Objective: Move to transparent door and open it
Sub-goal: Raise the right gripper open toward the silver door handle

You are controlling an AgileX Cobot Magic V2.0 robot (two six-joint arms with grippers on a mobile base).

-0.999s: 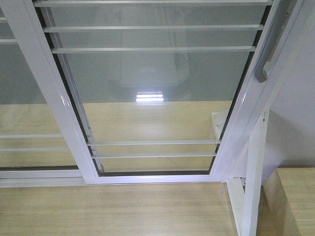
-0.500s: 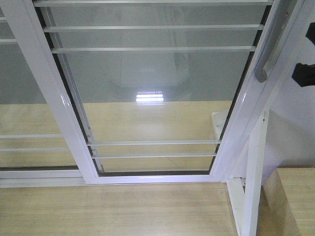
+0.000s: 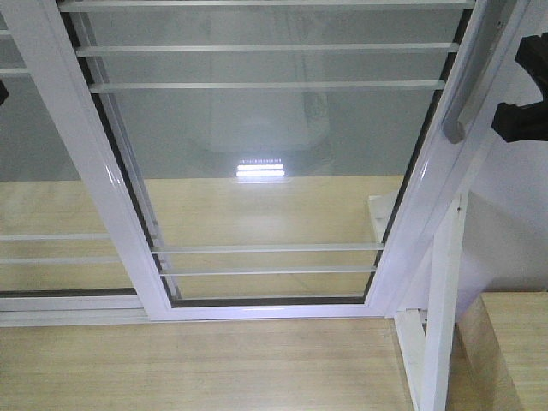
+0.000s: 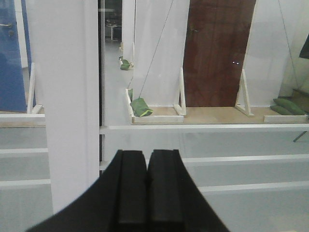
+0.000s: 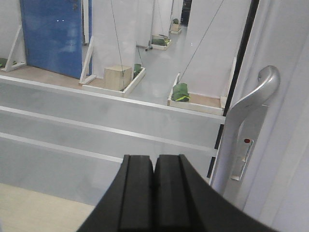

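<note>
The transparent door point(image 3: 265, 163) fills the front view: glass crossed by thin white bars, in a glossy white frame. Its curved grey handle point(image 3: 467, 77) runs along the right stile. My right gripper point(image 3: 519, 116) shows as a black shape at the right edge, just right of the handle's lower end and apart from it. In the right wrist view that gripper point(image 5: 154, 157) is shut and empty, with the handle point(image 5: 246, 111) to its right. My left gripper point(image 4: 147, 152) is also shut and empty, facing the glass beside a white stile point(image 4: 63, 96).
A second glass panel point(image 3: 43, 171) without a handle overlaps on the left. A white support brace point(image 3: 441, 325) and a wooden box point(image 3: 514, 342) stand at the lower right. Pale wooden floor point(image 3: 197, 364) lies before the door's bottom rail. A small latch with a red dot point(image 5: 247, 141) sits behind the handle.
The right gripper has come into the front view at the right edge and moved up and left toward the handle. The door has not moved.
</note>
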